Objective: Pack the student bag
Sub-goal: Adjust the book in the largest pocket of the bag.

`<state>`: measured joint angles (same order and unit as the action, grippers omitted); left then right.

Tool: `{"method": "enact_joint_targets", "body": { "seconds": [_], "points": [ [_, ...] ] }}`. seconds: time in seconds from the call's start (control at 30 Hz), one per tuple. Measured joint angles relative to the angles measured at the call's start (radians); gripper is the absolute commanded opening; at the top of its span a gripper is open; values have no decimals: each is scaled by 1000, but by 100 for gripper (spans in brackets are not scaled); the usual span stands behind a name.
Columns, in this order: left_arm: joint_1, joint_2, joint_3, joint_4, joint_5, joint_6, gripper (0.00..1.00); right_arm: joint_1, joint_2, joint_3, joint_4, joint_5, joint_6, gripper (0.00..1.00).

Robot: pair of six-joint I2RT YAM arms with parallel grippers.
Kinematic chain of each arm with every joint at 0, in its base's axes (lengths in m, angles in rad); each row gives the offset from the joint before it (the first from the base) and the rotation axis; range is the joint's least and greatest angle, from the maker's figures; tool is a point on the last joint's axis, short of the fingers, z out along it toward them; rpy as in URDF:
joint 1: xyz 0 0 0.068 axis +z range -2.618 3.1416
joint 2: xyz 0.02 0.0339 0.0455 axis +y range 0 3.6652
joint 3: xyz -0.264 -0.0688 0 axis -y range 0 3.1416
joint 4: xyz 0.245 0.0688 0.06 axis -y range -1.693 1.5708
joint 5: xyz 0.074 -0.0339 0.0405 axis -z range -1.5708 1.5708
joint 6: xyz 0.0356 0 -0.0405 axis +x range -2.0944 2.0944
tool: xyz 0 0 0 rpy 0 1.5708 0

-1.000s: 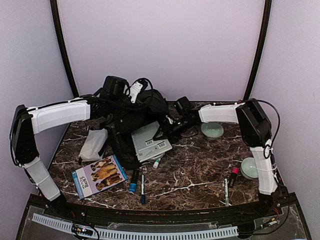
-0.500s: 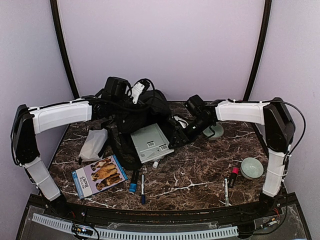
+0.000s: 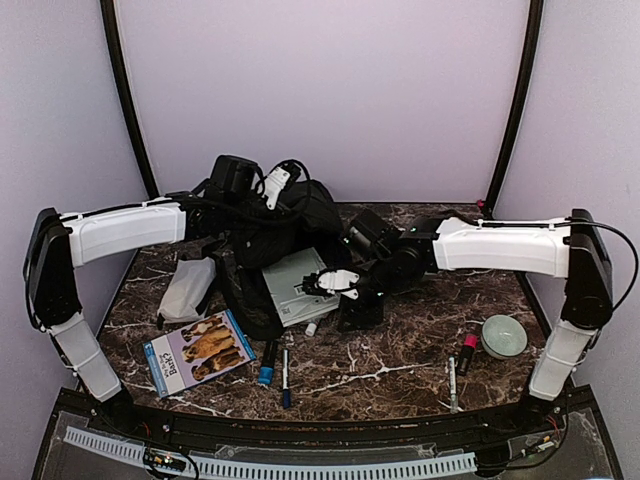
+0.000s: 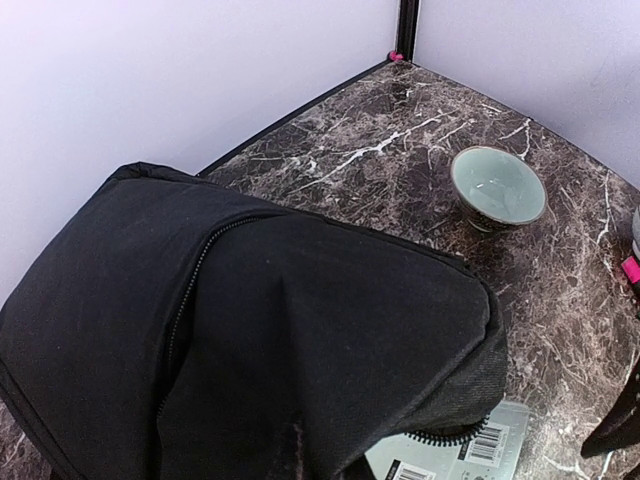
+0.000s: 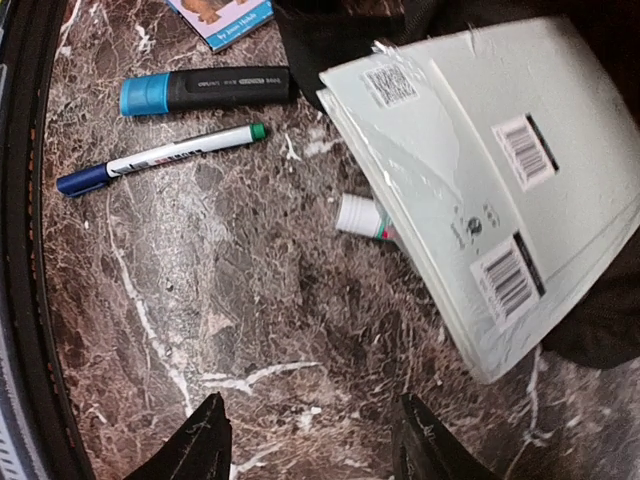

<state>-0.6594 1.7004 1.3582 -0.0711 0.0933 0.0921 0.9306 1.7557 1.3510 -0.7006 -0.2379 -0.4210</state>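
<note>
Since a second ago the right arm has stretched left and risen a little, bringing the right gripper [image 5: 313,412] beside the pale green wrapped packet [image 5: 500,180], which has stayed put. Its fingers [image 5: 210,440] are spread with only bare marble between them, hovering just off the packet's near corner. A small white-capped tube [image 5: 360,217] pokes out from under the packet's edge.

Further out on the worktop [image 3: 400,350] lie a black highlighter with a blue cap [image 5: 205,90] and, just beside it, a slim pen [image 5: 160,158] (blue cap, green tip), roughly parallel.

The left gripper [image 3: 235,185] sits at the top of the student bag [image 3: 280,225], fingers pressed together; they are hidden, so I cannot tell whether they catch any fabric.

The bag stands at the back middle of the worktop, and the packet lies half inside its mouth, barcodes up. From the left wrist view the bag fills the lower frame, zip running across it.

A pale green bowl [image 4: 497,187] sits beyond it, well apart. To the left lie a white pouch [image 3: 187,288] and a dog book [image 3: 197,350]. On the right are a second bowl [image 3: 503,335] and a black highlighter with a pink cap [image 3: 466,352] just beside it.
</note>
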Motion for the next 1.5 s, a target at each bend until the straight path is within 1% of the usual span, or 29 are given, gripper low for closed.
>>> {"method": "enact_joint_targets", "body": {
  "seconds": [0.17,0.4,0.7,0.8,0.97,1.17,1.37,1.5],
  "points": [
    [0,2,0,0,9,-11,0,94,15,28,70,167,-122,53],
    [1,6,0,-3,32,-23,0,110,111,44,186,274,-203,51],
    [1,7,0,-8,58,-30,0,110,240,79,321,340,-253,30],
    [1,8,0,-11,66,-31,0,109,258,80,374,379,-250,23],
    [3,8,0,-13,74,-37,0,92,313,121,442,427,-211,23],
    [7,13,11,-14,94,-49,0,34,382,179,491,456,-168,23],
    [7,16,16,-14,106,-54,0,17,435,205,553,488,-187,23],
    [8,16,16,-14,110,-56,0,18,468,209,634,520,-228,23]
  ]
}}
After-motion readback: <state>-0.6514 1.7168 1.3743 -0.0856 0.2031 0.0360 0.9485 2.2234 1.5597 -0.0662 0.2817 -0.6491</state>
